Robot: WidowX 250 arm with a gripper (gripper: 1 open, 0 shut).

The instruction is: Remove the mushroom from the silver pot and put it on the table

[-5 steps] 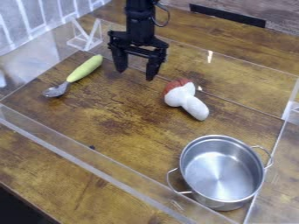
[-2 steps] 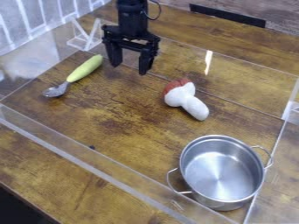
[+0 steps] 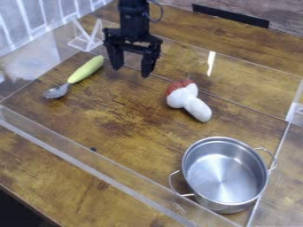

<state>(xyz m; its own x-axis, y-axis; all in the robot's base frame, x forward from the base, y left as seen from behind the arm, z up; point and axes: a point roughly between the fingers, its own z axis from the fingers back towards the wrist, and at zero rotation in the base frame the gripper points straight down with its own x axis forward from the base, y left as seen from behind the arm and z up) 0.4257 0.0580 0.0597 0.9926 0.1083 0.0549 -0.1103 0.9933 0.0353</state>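
The mushroom (image 3: 187, 98) lies on its side on the table (image 3: 112, 111), its reddish cap toward the upper left and its white stem toward the lower right. The silver pot (image 3: 224, 173) stands empty near the front right, two loop handles on its sides. My gripper (image 3: 129, 64) hangs pointing down at the back, up and to the left of the mushroom and well apart from it. Its black fingers are open with nothing between them.
A small grey spoon (image 3: 56, 90) with a thick yellow-green handle lies at the left. Clear acrylic walls (image 3: 106, 170) ring the work area. A clear acrylic stand (image 3: 85, 34) stands at the back left.
The gripper has shifted a little to the left and toward the back, away from the mushroom. The mushroom and the pot have not moved.
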